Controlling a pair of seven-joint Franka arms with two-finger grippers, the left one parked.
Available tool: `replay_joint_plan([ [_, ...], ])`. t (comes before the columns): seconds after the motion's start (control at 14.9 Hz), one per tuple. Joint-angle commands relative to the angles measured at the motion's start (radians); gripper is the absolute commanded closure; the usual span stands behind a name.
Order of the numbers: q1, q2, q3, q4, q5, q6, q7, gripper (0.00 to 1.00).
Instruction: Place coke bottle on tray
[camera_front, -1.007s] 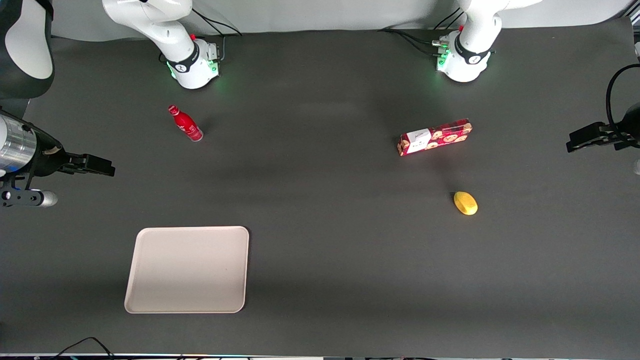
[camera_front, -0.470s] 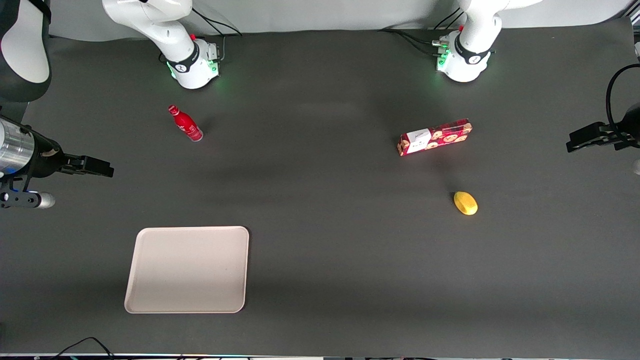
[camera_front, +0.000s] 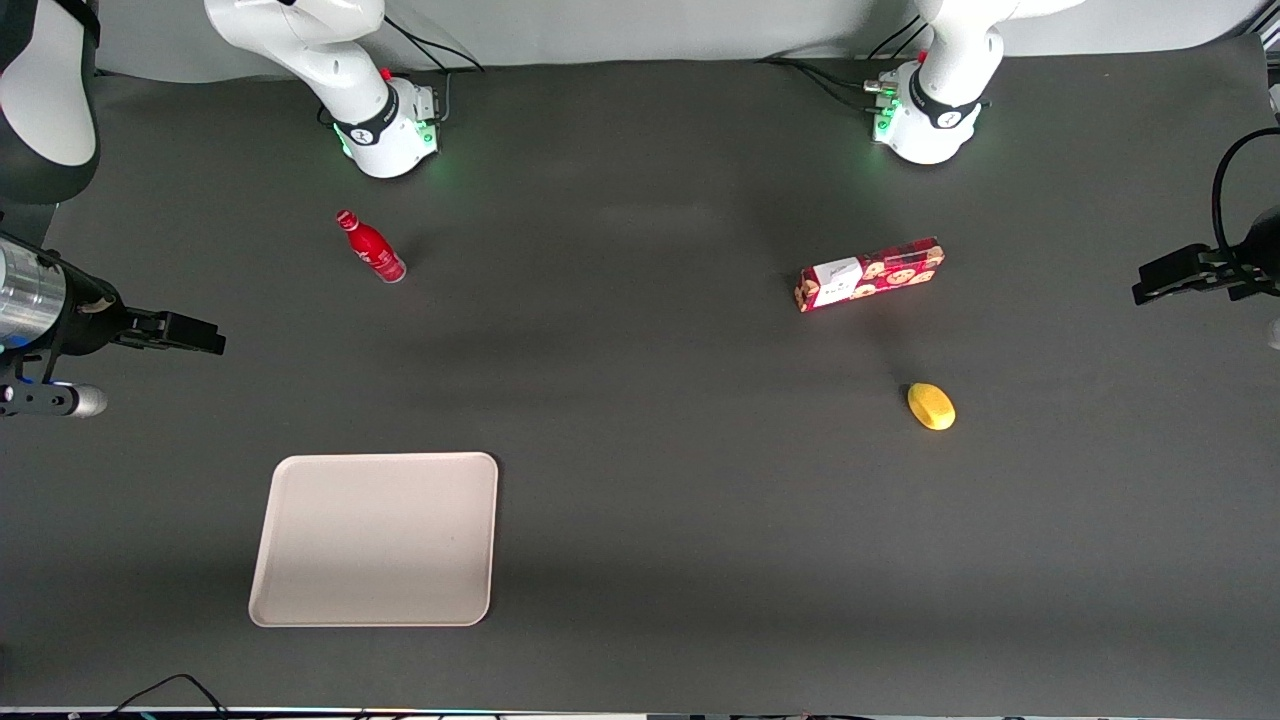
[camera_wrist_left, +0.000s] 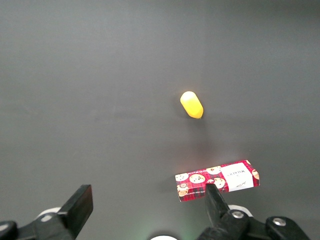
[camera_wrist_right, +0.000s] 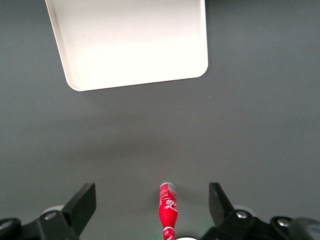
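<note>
The coke bottle (camera_front: 371, 247) is small, slim and red with a red cap, and stands on the dark table close to the working arm's base. It also shows in the right wrist view (camera_wrist_right: 168, 209). The beige tray (camera_front: 374, 538) lies flat and bare, nearer to the front camera than the bottle, and shows in the right wrist view too (camera_wrist_right: 130, 40). My right gripper (camera_front: 190, 334) is open and empty, held high at the working arm's end of the table, apart from the bottle and the tray. In its own view its fingers (camera_wrist_right: 85, 202) stand wide apart.
A red cookie box (camera_front: 869, 274) and a small yellow object (camera_front: 931, 406) lie toward the parked arm's end of the table. Both show in the left wrist view, the box (camera_wrist_left: 217, 180) and the yellow object (camera_wrist_left: 191, 104). The working arm's base (camera_front: 385, 125) stands just past the bottle.
My right gripper has drifted slightly toward the working arm's end of the table. The bottle and the tray have not moved.
</note>
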Motion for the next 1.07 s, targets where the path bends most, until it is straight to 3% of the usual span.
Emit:
replay_joint_plan([
  [0.0, -0.010, 0.003, -0.006, 0.020, 0.005, -0.006, 0.006, 0.00],
  [0.47, -0.040, 0.005, -0.009, 0.047, 0.022, -0.003, 0.008, 0.00],
  [1.01, -0.030, -0.009, 0.000, 0.051, -0.004, -0.004, 0.006, 0.00],
])
